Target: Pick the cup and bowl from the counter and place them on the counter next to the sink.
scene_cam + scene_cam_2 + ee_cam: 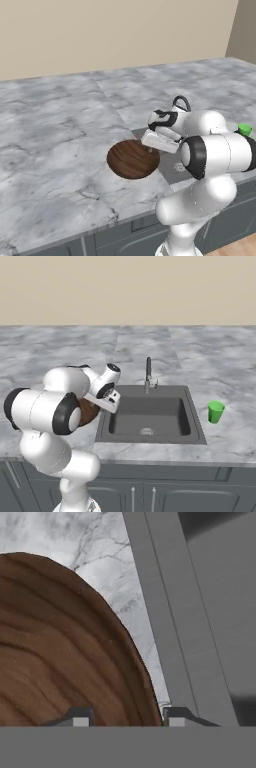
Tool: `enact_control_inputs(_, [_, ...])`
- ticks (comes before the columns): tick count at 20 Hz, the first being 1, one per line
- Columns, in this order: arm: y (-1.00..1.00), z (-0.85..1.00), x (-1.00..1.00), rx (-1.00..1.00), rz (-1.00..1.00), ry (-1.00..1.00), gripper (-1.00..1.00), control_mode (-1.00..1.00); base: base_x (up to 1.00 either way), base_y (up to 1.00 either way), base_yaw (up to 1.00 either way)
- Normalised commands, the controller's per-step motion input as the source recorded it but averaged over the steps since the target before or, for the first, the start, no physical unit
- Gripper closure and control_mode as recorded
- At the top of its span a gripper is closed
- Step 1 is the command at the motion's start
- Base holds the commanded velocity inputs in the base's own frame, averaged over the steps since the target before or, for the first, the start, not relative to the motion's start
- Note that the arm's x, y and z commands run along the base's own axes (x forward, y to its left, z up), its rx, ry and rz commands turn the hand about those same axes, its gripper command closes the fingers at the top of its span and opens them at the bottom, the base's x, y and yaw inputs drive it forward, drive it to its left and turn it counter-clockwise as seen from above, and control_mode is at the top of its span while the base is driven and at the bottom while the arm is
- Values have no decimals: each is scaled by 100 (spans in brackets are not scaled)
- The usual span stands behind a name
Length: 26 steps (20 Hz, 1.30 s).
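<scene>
The dark wood bowl [131,159] rests on the marble counter [60,150] just left of the sink [150,416]; in the right base view the arm hides most of the bowl [90,411]. My gripper [150,148] hangs over the bowl's right rim. In the hand view the gripper [127,717] has its fingertips apart, one inside the bowl [60,652] and one outside it, and they do not press on the rim. The green cup [216,412] stands upright on the counter right of the sink, also seen as a cup [244,130] behind my arm.
A thin metal faucet [148,375] rises at the back edge of the sink. The sink's grey rim [165,612] runs close beside the bowl. Open marble stretches to the left and behind the bowl.
</scene>
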Motion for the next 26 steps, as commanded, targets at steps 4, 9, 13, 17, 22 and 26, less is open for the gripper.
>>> enact_control_inputs(4, [0, 43, -23, -3, -1, -1, -100, -100, 0, 0, 0])
enact_control_inputs(9, [-18, 45, -43, -1, 0, 0, -100, -100, 0, 0, 0])
enact_control_inputs(13, [-31, 33, -70, -4, 0, 0, -100, -100, 0, 0, 0])
enact_control_inputs(17, [-16, 32, -77, -8, 4, 0, -100, -100, 0, 0, 0])
enact_control_inputs(22, [-1, 33, -83, -7, 10, 0, -100, -100, 0, 0, 0])
enact_control_inputs(26, [0, 24, -100, -1, 11, -2, -100, -100, 0, 0, 0])
